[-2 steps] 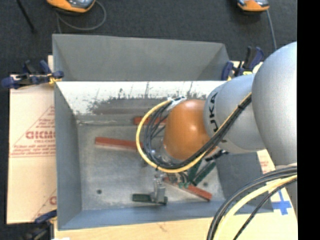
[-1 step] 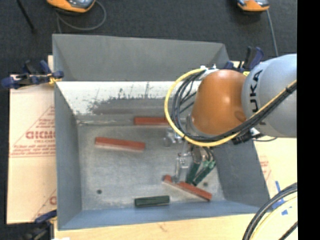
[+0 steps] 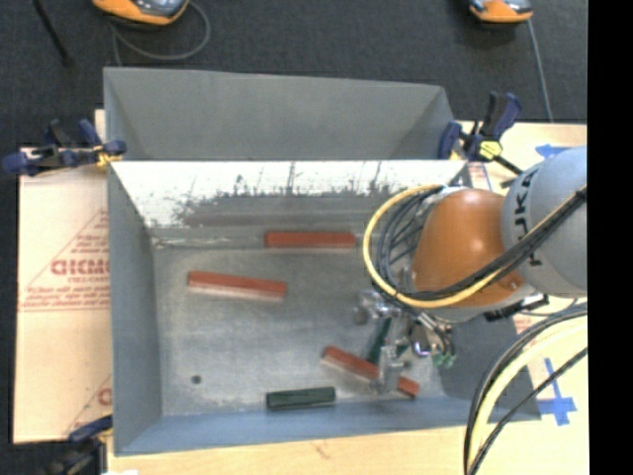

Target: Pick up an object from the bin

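Note:
My gripper [image 3: 388, 366] hangs low in the bin's front right corner, under the orange wrist cover. It is directly over a red-brown flat bar [image 3: 348, 362] that lies at a slant on the bin floor and crosses beneath it. The bar's right end shows on the far side of the gripper, so the gripper hides the bar's middle. A dark green bar [image 3: 301, 398] lies just to the left, along the front wall, apart from the gripper.
Two more red-brown bars lie on the floor: one [image 3: 237, 285] left of centre, one [image 3: 309, 238] against the back wall. The arm and its looped cables cover the bin's right side. The right and front walls are close to the gripper.

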`<move>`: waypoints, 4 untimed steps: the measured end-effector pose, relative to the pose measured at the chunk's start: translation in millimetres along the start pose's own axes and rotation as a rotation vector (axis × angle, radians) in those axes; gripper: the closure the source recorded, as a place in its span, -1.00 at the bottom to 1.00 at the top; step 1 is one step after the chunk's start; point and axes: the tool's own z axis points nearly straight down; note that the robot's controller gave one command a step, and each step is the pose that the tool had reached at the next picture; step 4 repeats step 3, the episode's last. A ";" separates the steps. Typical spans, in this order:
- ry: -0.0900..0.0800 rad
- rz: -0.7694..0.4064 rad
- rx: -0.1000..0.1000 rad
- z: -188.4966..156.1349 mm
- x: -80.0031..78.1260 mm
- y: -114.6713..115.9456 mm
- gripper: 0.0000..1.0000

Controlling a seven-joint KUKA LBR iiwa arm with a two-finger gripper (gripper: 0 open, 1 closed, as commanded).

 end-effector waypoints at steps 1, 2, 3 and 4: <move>-0.024 -0.009 -0.003 20.1 23.0 -4.9 -1.00; -0.010 -0.008 -0.004 21.4 26.3 -4.5 1.00; -0.017 0.012 -0.001 -197.5 18.7 6.8 1.00; -0.017 0.012 -0.001 -197.5 18.7 6.8 1.00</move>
